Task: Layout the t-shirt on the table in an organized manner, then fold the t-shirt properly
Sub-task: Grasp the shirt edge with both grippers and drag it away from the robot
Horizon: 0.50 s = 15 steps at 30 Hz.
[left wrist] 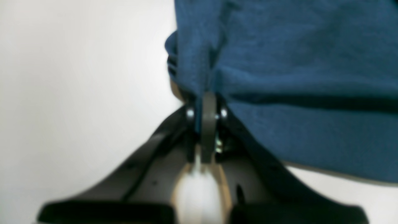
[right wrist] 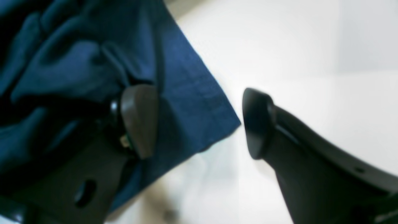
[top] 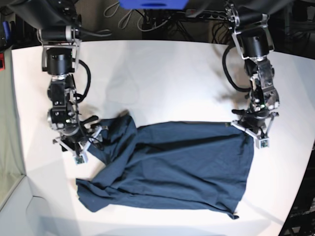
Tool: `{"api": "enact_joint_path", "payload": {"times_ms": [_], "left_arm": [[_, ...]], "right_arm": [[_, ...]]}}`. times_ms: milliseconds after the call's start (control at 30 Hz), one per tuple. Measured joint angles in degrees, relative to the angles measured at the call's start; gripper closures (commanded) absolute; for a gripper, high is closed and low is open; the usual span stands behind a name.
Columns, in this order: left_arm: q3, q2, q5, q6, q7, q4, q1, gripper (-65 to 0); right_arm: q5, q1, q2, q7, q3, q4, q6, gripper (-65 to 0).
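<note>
Navy cloth is pinched in your left gripper [left wrist: 206, 102], jaws pressed together on the t-shirt [top: 182, 162] edge. Your right gripper [right wrist: 199, 124] stands spread astride the opposite corner. Between them, the shirt's long axis runs along the table [top: 162, 78].

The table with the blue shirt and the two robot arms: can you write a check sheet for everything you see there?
Surface: smooth white table, bare around the garment.
Job's things: dark navy-blue cloth t-shirt, spread out but wrinkled, bunched at the right arm's side.
Clutter: nothing seen on the tabletop.
Hands: left hand shut on the t-shirt edge; right hand open, one finger over the cloth, the other over bare table.
Cables: black cables loop along both arms; more lie behind the table.
Surroundings: grey-green panel beside the table; dark equipment behind.
</note>
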Motion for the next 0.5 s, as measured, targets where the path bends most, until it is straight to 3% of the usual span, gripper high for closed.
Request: {"api": "enact_joint_path", "payload": {"times_ms": [67, 133, 200, 300, 367, 500], "left_arm": [[0.00, -0.28, 0.02, -0.02, 0.00, 0.00, 0.00, -0.3], [0.00, -0.59, -0.17, -0.02, 0.02, 0.00, 0.02, -0.3], [0.00, -0.90, -0.22, -0.02, -0.02, 0.00, 0.00, -0.3], [0.00, -0.94, -0.20, -0.02, 0.31, 0.04, 0.02, -0.3], [0.00, -0.94, -0.22, -0.02, 0.35, 0.33, 0.26, -0.3], [0.04, -0.87, -0.35, -0.04, 0.59, 2.95, 1.84, -0.3]], "right_arm": [[0.81, 0.83, -0.02, 1.20, 0.00, -2.34, -0.13, -41.1], [0.98, 0.81, -0.02, 1.40, 0.00, -2.73, -0.13, -35.6], [1.60, 0.66, -0.09, 1.73, -0.02, -2.73, 0.09, -23.7], [1.95, -0.52, -0.37, 2.49, -0.02, -2.10, 0.24, 0.0], [1.73, -1.57, -0.37, 1.36, -0.07, -0.22, 0.20, 0.0], [-0.04, -6.62, -0.11, -7.87, 0.02, 10.14, 0.02, 0.0]]}}
